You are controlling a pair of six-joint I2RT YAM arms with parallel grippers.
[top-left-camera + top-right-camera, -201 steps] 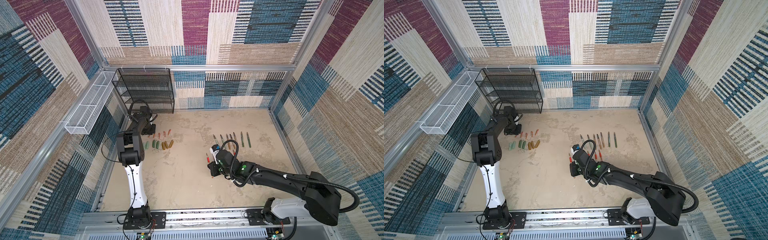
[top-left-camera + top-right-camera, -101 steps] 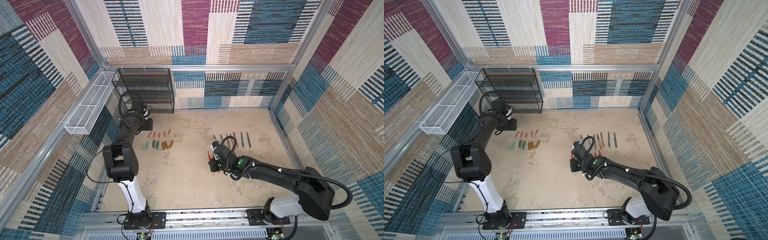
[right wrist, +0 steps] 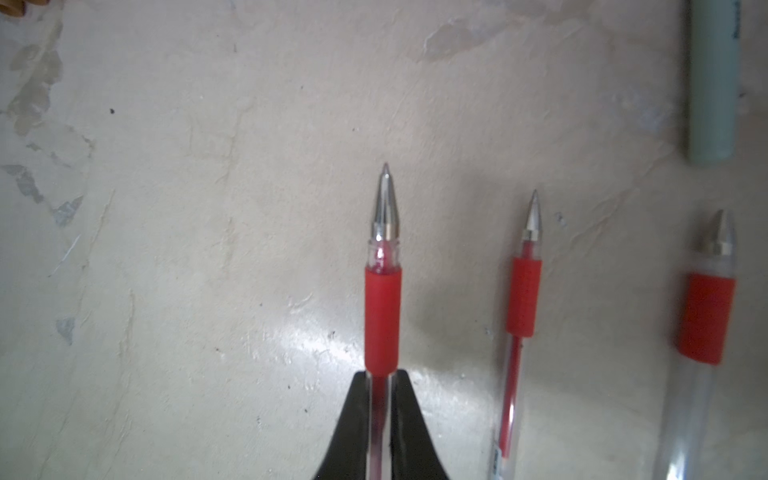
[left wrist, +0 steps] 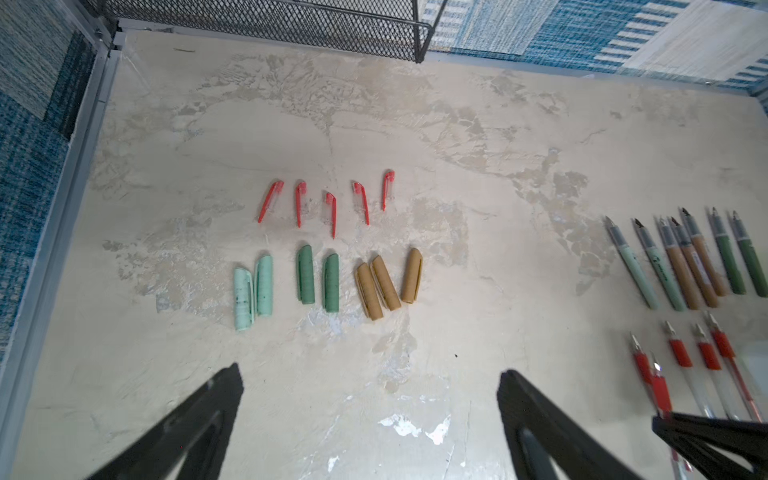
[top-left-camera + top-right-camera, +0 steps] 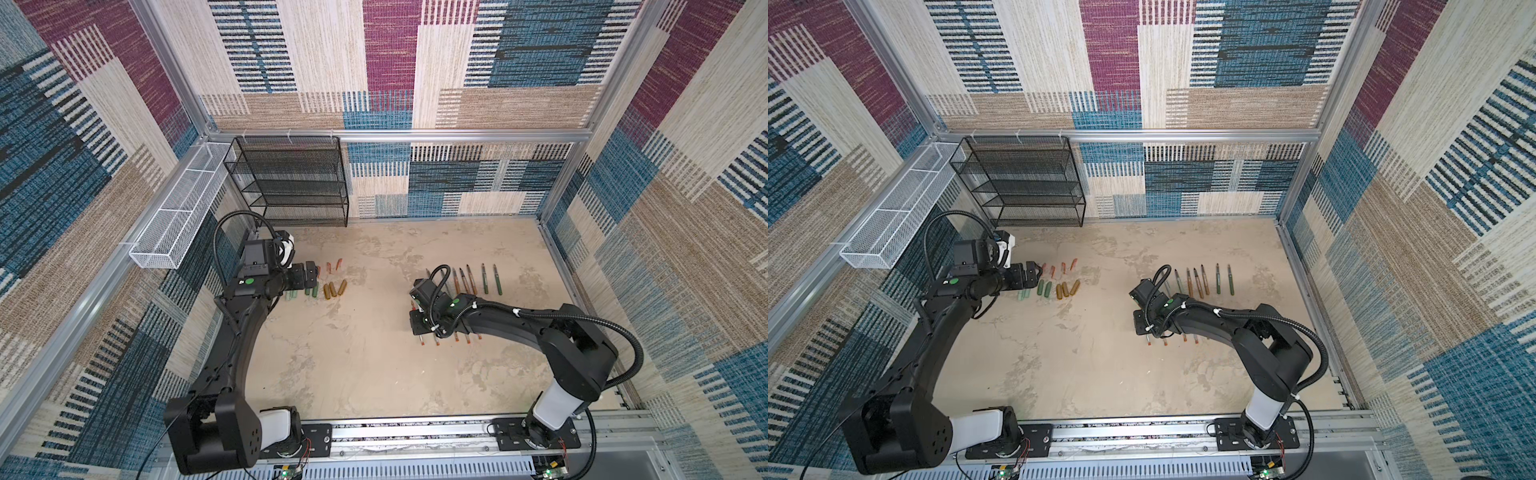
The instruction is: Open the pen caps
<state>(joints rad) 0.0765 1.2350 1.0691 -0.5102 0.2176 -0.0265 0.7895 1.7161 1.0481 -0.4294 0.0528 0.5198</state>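
The uncapped red pen is being held by the clamped right pincer, tip pointing away from it; setting it down is probably being called for next. The pen caps are being left in two rows on the counter near the widely spread left pincer, axes roughly front-to-back.

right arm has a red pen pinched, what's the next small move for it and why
Probably lower the right gripper and open it, laying the red pen beside the other red pens. Its tip is bare, five red caps already lie loose, and the left gripper is open and empty, so nothing seems left to pull.
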